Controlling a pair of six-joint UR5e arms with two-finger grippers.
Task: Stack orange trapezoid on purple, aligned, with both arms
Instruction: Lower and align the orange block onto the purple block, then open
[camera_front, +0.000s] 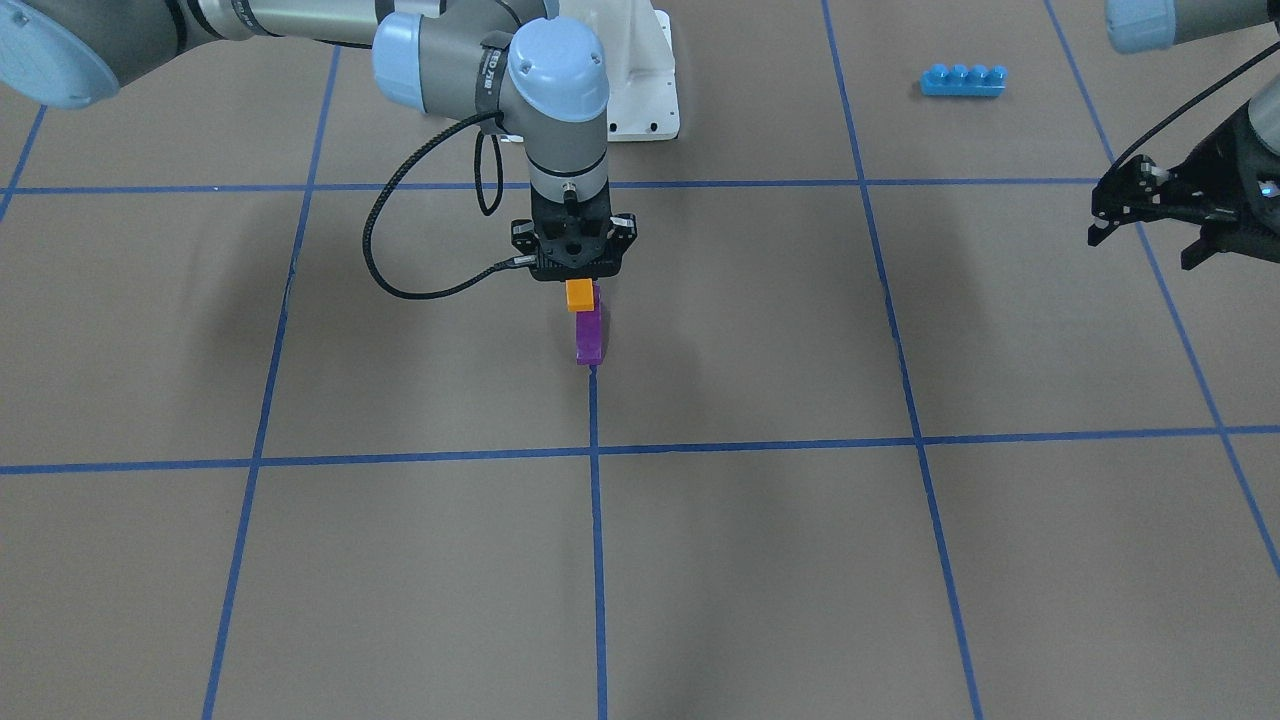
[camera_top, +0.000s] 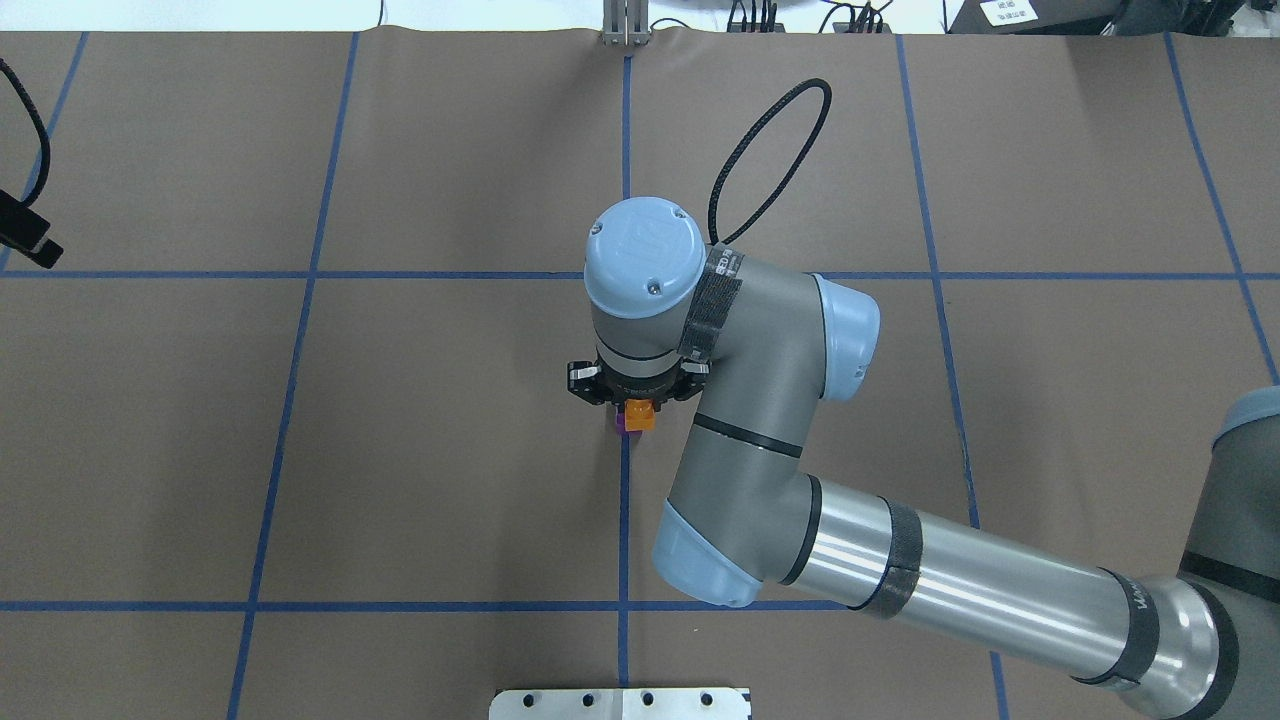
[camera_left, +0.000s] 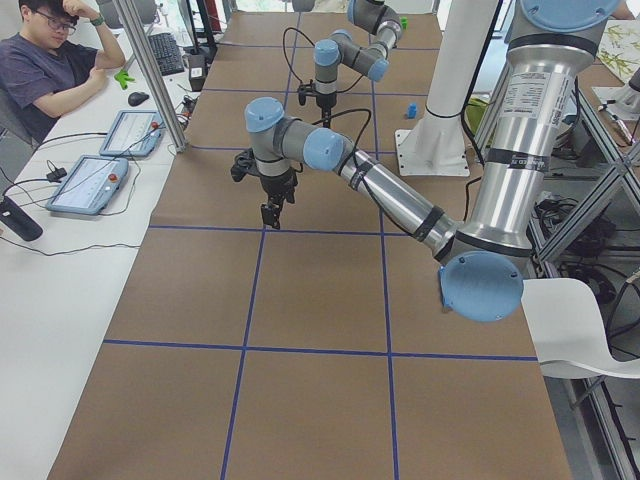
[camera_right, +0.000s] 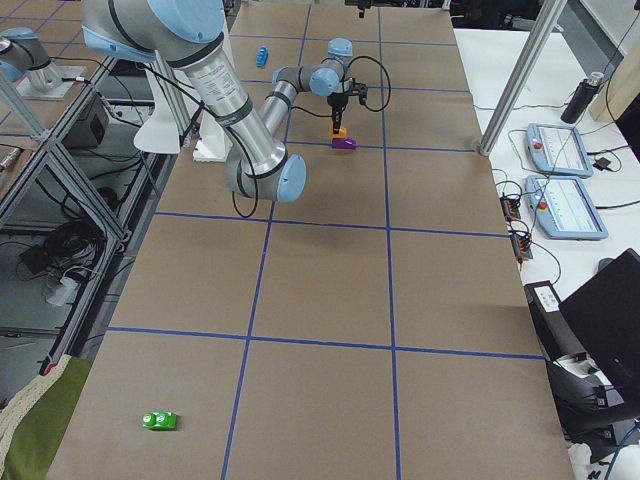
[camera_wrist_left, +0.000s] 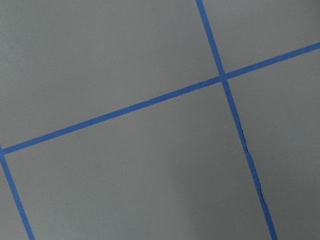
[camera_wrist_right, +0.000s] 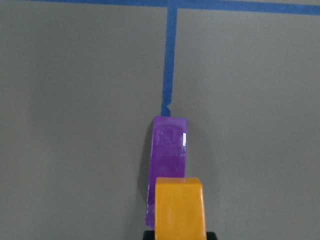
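Your right gripper (camera_front: 577, 272) points straight down and is clamped on the small glossy orange plastic trapezoid block (camera_front: 579, 296), which sticks out just below its fingers. Just under that gripper, and reaching out from it on the side away from the robot's base, lies the small glossy dark purple plastic sloped block (camera_front: 590, 335). It rests on the brown paper-covered table (camera_front: 760, 560), at the end of a strip of blue tape (camera_front: 597, 500). In the right wrist view, the orange block sits over the near end of the purple one, roughly in line with it and shifted slightly to one side. You cannot tell whether the two touch.

Your left gripper (camera_front: 1145, 245) hangs above the table, well off to the side of the right one, with its jaws spread and nothing between them. Its wrist camera shows only paper and crossing tape lines. Between the two grippers and nearer the robot's base, a long bright blue plastic four-stud brick (camera_front: 963, 80) lies on the table, well apart from both.
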